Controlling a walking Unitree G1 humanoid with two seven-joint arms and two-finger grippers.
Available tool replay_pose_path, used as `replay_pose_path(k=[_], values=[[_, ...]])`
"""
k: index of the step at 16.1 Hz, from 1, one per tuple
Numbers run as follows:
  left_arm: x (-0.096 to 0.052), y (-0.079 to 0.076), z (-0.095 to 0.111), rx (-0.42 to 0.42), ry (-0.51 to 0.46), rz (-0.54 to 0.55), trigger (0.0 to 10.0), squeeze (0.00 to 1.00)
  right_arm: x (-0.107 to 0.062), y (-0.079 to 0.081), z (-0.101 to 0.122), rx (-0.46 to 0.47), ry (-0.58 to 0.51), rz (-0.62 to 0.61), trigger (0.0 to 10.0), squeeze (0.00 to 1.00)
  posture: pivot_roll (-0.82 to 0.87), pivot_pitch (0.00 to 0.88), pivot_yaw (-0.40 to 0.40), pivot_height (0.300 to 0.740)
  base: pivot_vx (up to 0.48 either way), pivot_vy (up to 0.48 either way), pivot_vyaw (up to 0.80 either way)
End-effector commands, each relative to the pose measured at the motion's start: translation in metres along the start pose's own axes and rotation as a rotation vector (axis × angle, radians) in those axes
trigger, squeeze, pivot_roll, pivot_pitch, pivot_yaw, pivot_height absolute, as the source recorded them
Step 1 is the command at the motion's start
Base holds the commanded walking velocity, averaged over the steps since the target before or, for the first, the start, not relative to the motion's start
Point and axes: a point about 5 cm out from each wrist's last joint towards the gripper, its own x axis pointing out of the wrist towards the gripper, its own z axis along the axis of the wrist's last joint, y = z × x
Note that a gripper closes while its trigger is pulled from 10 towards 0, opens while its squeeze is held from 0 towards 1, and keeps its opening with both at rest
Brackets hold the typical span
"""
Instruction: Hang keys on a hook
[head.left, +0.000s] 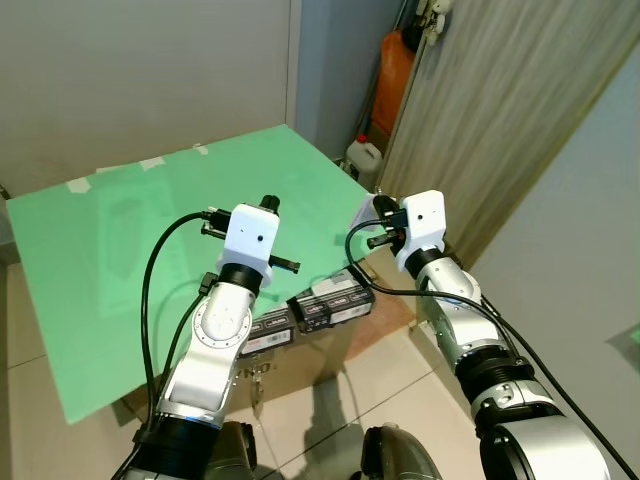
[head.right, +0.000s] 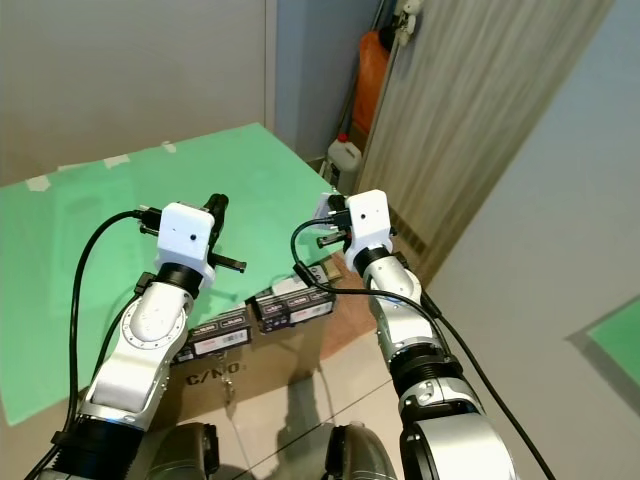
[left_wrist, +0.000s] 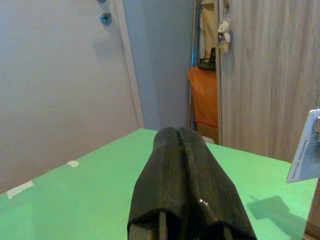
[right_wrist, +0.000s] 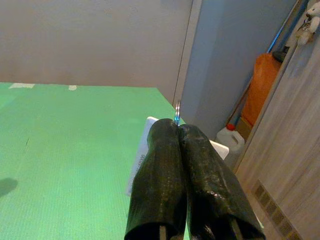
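My right gripper (head.left: 374, 209) is raised over the right edge of the green tabletop (head.left: 140, 240), shut on a white key tag (right_wrist: 140, 156). A bit of metal ring (right_wrist: 177, 112) sticks up past the fingertips. The tag (left_wrist: 305, 154) also hangs at the edge of the left wrist view. My left gripper (head.left: 270, 204) is held up over the table to the left of the right one, shut with nothing in it (left_wrist: 175, 133). A small plush charm (left_wrist: 223, 34) hangs high on the wood-grain panel (head.left: 500, 110); what holds it is too small to tell.
An orange bag (head.left: 395, 70) and a white jug (head.left: 365, 158) stand in the corner beyond the table. A cardboard box (head.left: 300, 365) with black packs (head.left: 330, 300) on it sits below my arms. Tiled floor lies below the table.
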Motion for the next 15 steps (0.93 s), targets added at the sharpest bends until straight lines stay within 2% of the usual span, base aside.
replay_pose_path(k=[1, 5, 6, 13, 15], values=[[0.0015, -0.0065, 0.0049, 0.001, -0.016, -0.032, 10.0, 0.0, -0.0019, -0.0032, -0.0033, -0.012, 0.017, -0.006, 0.0, 0.0, 0.12, 0.0, -0.095, 0.67, 0.0, -0.472, 0.0], [0.0022, -0.0078, 0.0051, -0.009, -0.02, -0.042, 10.0, 0.0, -0.0008, -0.0045, -0.0024, -0.015, 0.018, -0.003, 0.0, 0.0, 0.12, 0.0, -0.098, 0.67, 0.0, -0.472, 0.0], [0.0029, -0.0073, 0.0055, -0.014, -0.022, -0.038, 10.0, 0.0, -0.0005, -0.0044, -0.0026, -0.005, 0.021, 0.001, 0.0, 0.0, 0.12, 0.0, -0.099, 0.67, 0.0, -0.36, -0.61], [0.0045, -0.0059, 0.0064, -0.026, -0.03, -0.039, 10.0, 0.0, 0.0005, -0.0043, -0.0026, 0.013, 0.022, -0.001, 0.0, 0.0, 0.12, 0.0, -0.097, 0.67, 0.0, 0.0, -0.7], [0.0054, -0.0062, 0.0062, -0.025, -0.028, -0.044, 10.0, 0.0, 0.0008, -0.0063, -0.0016, -0.002, 0.019, -0.023, 0.0, 0.0, 0.12, 0.0, -0.094, 0.67, 0.0, 0.0, -0.3]])
